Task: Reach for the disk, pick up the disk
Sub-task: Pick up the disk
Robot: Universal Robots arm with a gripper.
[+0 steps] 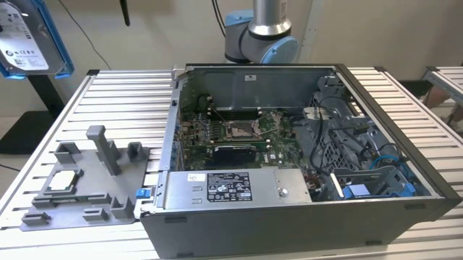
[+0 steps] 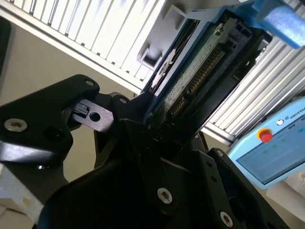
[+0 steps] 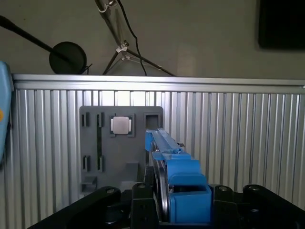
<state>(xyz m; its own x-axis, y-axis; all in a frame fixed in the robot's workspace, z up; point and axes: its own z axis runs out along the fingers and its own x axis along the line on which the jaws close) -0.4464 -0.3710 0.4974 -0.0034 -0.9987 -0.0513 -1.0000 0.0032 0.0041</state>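
The disk (image 1: pixel 27 40), a silver-grey drive with a white label in a bright blue frame, hangs high in the air at the exterior view's far left, above the table's left edge. In the first wrist view the disk (image 3: pixel 177 179) shows edge-on, its blue frame standing between the black fingers of my gripper (image 3: pixel 178 210). In the second wrist view the disk (image 2: pixel 200 71) shows its green circuit board edge and blue clip, and my gripper (image 2: pixel 157 129) is shut on its lower end.
An open computer case (image 1: pixel 405 162) with a long grey metal box (image 1: pixel 231 187) stands on the slatted table. A grey fixture (image 1: pixel 94 162) with a small pale chip (image 1: pixel 64 179) lies at the exterior view's left, below the disk. A pale blue pendant (image 2: pixel 271 148) lies off the table.
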